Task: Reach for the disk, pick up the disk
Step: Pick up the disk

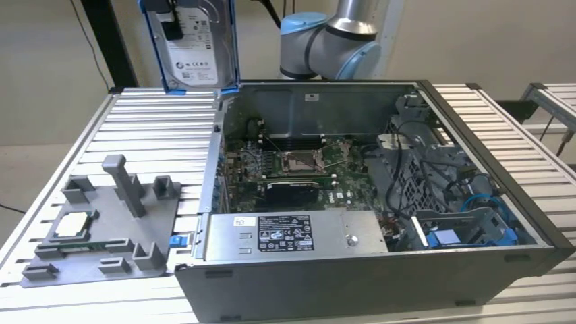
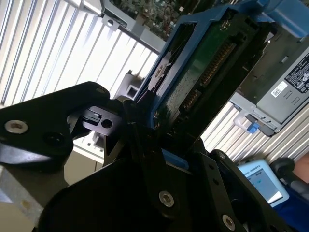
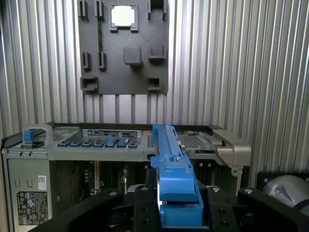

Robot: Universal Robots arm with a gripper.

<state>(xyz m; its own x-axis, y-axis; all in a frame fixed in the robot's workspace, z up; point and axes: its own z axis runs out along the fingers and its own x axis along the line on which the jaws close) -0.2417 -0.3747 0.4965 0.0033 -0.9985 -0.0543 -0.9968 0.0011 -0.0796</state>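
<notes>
Ribbed aluminium slats make up the tabletop, and a plain beige wall stands behind it. On the slats lies an open computer case of dark grey sheet metal, with a green board and many cables inside. Beside the case, toward the exterior view's left, lies a flat grey plastic holder with small blocks and posts. A square silver chip sits in one of its pockets.

The disk is a flat silver-grey rectangle with a white label, framed by bright blue plastic rails. It hangs upright in the air, above the case's far corner on the exterior view's left, apart from the case. The black pincer is pressed onto the disk and pinches it at its upper end. In the second wrist view the black fingers clamp the blue rail, and the green underside of the disk faces the camera. The light blue and silver arm rises behind the case.
</notes>
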